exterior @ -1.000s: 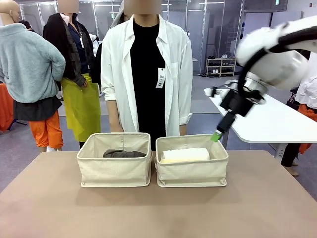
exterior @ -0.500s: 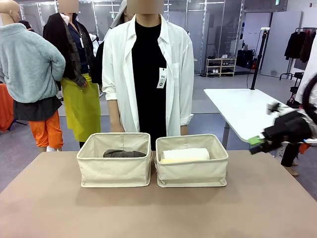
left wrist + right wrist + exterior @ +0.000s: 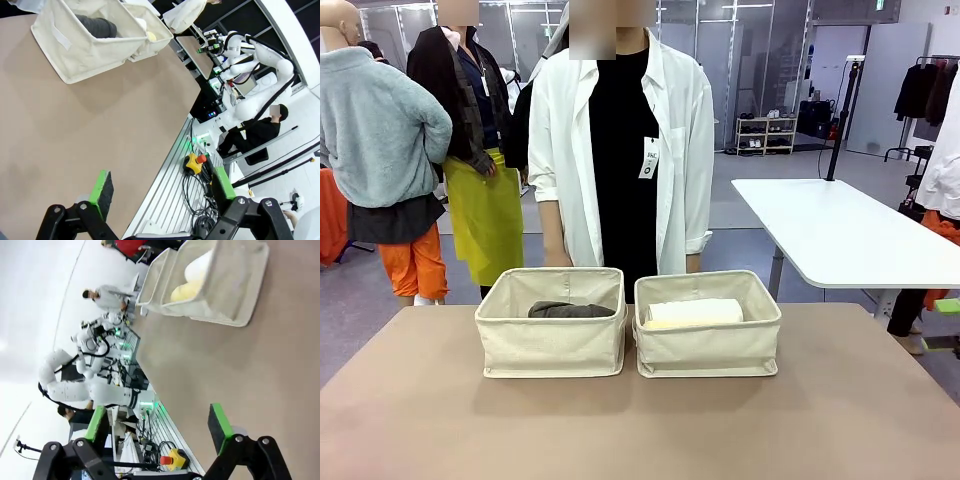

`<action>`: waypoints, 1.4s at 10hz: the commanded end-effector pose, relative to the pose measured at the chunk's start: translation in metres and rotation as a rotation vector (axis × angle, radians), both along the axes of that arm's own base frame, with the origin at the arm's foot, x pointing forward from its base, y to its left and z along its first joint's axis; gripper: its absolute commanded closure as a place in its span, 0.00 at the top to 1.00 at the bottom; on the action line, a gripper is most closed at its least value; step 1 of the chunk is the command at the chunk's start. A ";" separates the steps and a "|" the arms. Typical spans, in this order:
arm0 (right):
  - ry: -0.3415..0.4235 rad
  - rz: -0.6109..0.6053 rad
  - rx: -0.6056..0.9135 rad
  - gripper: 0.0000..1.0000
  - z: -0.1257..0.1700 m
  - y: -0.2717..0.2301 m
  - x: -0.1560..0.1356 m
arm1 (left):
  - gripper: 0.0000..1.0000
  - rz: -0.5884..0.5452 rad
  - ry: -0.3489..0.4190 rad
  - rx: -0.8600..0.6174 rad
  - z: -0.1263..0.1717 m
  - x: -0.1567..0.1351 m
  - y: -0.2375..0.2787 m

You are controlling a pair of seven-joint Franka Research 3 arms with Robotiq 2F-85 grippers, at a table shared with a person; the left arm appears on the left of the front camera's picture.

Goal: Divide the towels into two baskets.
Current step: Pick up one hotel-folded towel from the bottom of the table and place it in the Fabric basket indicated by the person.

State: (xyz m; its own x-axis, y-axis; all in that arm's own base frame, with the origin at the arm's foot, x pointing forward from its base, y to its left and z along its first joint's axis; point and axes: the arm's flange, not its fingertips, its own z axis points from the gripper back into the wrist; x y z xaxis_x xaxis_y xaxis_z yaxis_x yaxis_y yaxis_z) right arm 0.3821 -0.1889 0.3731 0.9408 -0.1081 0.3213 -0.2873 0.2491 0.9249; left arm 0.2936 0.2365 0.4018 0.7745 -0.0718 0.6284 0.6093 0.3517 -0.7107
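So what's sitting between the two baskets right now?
Nothing. In the front view the left basket and right basket stand side by side with a narrow bare gap between them; whether the walls touch is unclear.

left basket (image 3: 551,330): one towel (image 3: 570,310) inside | right basket (image 3: 708,332), just beside: two towels (image 3: 695,313) inside

Two cream canvas baskets stand side by side, nearly touching, near the table's far edge. The left basket (image 3: 551,322) holds a dark grey rolled towel (image 3: 571,310) lying flat. The right basket (image 3: 707,324) holds a white towel (image 3: 695,311) beside a pale yellow towel (image 3: 660,324).
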 end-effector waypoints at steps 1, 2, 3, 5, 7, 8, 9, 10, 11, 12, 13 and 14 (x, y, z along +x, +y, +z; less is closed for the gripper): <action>0.138 -0.036 -0.022 1.00 0.000 0.000 0.006 | 1.00 0.003 -0.019 -0.012 0.002 -0.005 -0.001; 0.254 -0.060 -0.076 1.00 -0.014 0.000 0.011 | 1.00 0.003 -0.019 -0.012 0.002 -0.005 -0.001; 0.048 -0.023 -0.001 1.00 -0.005 -0.005 -0.001 | 1.00 0.003 -0.019 -0.012 0.002 -0.005 -0.001; 0.048 -0.023 -0.001 1.00 -0.005 -0.005 -0.001 | 1.00 0.003 -0.019 -0.012 0.002 -0.005 -0.001; 0.048 -0.023 -0.001 1.00 -0.005 -0.005 -0.001 | 1.00 0.003 -0.019 -0.012 0.002 -0.005 -0.001; 0.048 -0.023 -0.001 1.00 -0.005 -0.005 -0.001 | 1.00 0.003 -0.019 -0.012 0.002 -0.005 -0.001; 0.048 -0.023 -0.001 1.00 -0.005 -0.005 -0.001 | 1.00 0.003 -0.019 -0.012 0.002 -0.005 -0.001; 0.048 -0.023 -0.001 1.00 -0.005 -0.005 -0.001 | 1.00 0.003 -0.019 -0.012 0.002 -0.005 -0.001; 0.048 -0.023 -0.001 1.00 -0.005 -0.005 -0.001 | 1.00 0.003 -0.019 -0.012 0.002 -0.005 -0.001; 0.048 -0.023 -0.001 1.00 -0.005 -0.005 -0.001 | 1.00 0.003 -0.019 -0.012 0.002 -0.005 -0.001; 0.048 -0.023 -0.001 1.00 -0.005 -0.005 -0.001 | 1.00 0.003 -0.019 -0.012 0.002 -0.005 -0.001; 0.048 -0.023 -0.001 1.00 -0.005 -0.005 -0.001 | 1.00 0.003 -0.019 -0.012 0.002 -0.005 -0.001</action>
